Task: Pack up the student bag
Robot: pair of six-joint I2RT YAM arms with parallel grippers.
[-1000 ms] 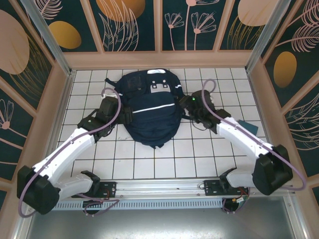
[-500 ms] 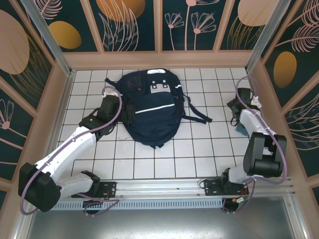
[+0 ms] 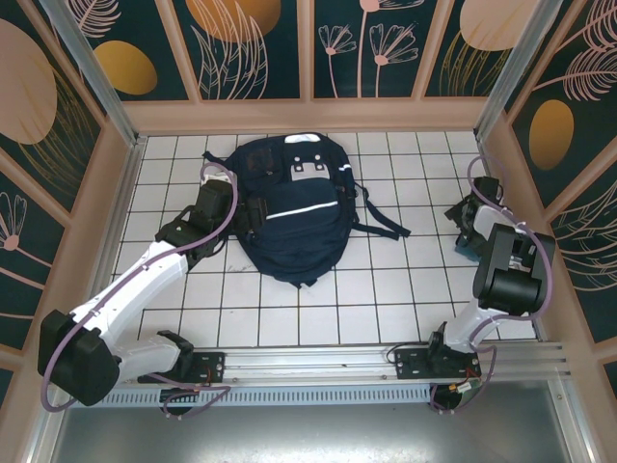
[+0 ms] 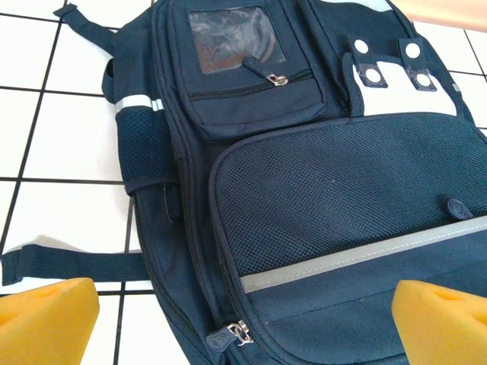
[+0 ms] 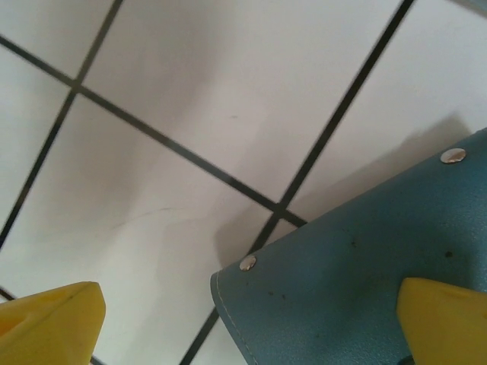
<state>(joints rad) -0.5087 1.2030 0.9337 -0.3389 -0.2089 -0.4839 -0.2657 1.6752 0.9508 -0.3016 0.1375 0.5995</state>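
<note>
White tiles [image 3: 289,318] carry the student bag [image 3: 294,217] at centre rear, the left gripper [image 4: 243,325] spread wide against its side, while the right gripper [image 5: 251,327], equally wide, has swung away to a teal case [image 5: 342,274] at the far right, presumably to fetch it for packing.

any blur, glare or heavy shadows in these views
Top external: even light, sharp, with only a faint shadow round the student bag; the walls splay outward from the wide lens. Left wrist: bag mesh crisp, its reflective stripe bright but not blown out, yellow claw pads soft. Right wrist: a soft grey shadow lies on the white tile beside the teal case; pads blurred.
</note>
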